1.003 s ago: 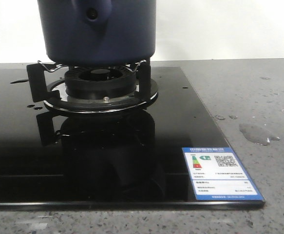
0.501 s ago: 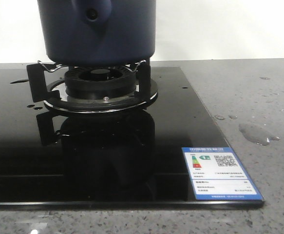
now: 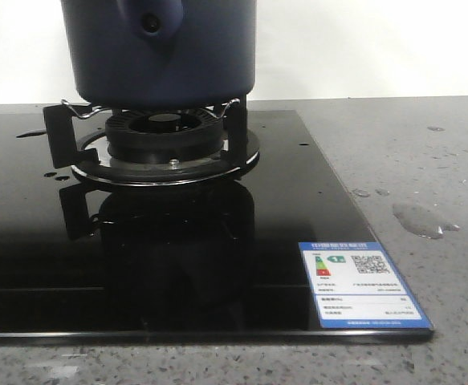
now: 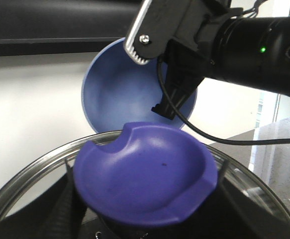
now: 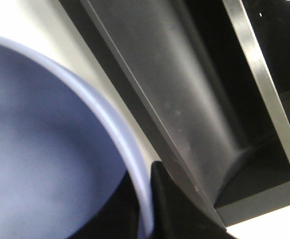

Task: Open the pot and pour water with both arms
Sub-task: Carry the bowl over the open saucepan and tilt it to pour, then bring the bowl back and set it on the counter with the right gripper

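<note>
The dark navy pot (image 3: pixel 161 52) stands on the burner at the top of the front view, its handle socket (image 3: pixel 151 22) facing the camera; its top is cut off. No gripper shows there. In the left wrist view a glass lid with a steel rim (image 4: pixel 33 169) and a purple-blue knob (image 4: pixel 147 181) fills the foreground; my left gripper (image 4: pixel 145 226) is shut on that knob, its jaws mostly hidden under it. Beyond it my right gripper (image 4: pixel 165 107) is shut on the rim of a tilted periwinkle bowl (image 4: pixel 120 94). The right wrist view shows my right gripper (image 5: pixel 147 199) pinching the bowl's rim (image 5: pixel 112 129). Water lies as a puddle (image 3: pixel 418 219).
The burner (image 3: pixel 165 144) sits on a black glass hob (image 3: pixel 217 265) with a blue label (image 3: pixel 362 285) at its front right corner. The grey counter (image 3: pixel 434 152) to the right carries small drops. A dark hood (image 5: pixel 184 99) hangs close by the bowl.
</note>
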Tool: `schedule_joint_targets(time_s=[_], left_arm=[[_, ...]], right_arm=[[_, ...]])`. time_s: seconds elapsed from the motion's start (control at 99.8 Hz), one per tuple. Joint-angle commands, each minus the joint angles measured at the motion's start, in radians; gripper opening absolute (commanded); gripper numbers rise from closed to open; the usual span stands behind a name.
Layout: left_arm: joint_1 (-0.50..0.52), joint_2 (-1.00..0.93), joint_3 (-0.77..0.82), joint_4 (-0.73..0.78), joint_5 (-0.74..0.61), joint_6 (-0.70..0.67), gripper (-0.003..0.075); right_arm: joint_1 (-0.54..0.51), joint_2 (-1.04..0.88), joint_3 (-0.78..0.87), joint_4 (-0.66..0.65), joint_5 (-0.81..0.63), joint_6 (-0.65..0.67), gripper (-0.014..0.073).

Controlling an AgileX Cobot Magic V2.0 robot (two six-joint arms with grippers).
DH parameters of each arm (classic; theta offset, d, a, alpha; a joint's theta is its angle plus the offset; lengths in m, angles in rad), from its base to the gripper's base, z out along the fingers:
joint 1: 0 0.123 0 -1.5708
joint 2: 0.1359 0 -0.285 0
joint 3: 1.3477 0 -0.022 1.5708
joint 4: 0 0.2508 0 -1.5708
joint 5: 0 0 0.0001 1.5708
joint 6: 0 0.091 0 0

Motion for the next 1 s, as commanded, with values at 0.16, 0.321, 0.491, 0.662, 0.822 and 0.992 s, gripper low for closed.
schedule_joint_targets(time_s=[0.16,0.321,0.491,0.662,0.822,0.992], left_arm=[[-0.015,-0.011,-0.036,-0.045,-0.008,-0.005,0.0262],[-0.015,-0.011,-0.036,-0.045,-0.008,-0.005,0.0262],[-0.015,-0.011,-0.036,-0.045,-0.008,-0.005,0.0262],[-0.015,-0.011,-0.036,-0.045,-0.008,-0.005,0.0262],[-0.015,-0.011,-0.036,-0.049,-0.008,-0.005,0.0262],[-0.015,0.015,-0.053,-0.053,0.008,-0.005,0.0262]], right_arm=[[-0.013,-0.087,-0.024,0.034,0.042,0.03,-0.0041],[-0.031,-0.087,-0.024,0.121,0.061,0.038,-0.0042],[-0.089,-0.089,-0.042,0.305,0.123,0.093,-0.0042],[-0.19,-0.106,-0.107,0.592,0.16,0.093,-0.0042],[-0.306,-0.142,-0.184,0.873,0.228,0.061,-0.0042],[-0.469,-0.182,-0.18,1.159,0.351,-0.055,-0.0042]])
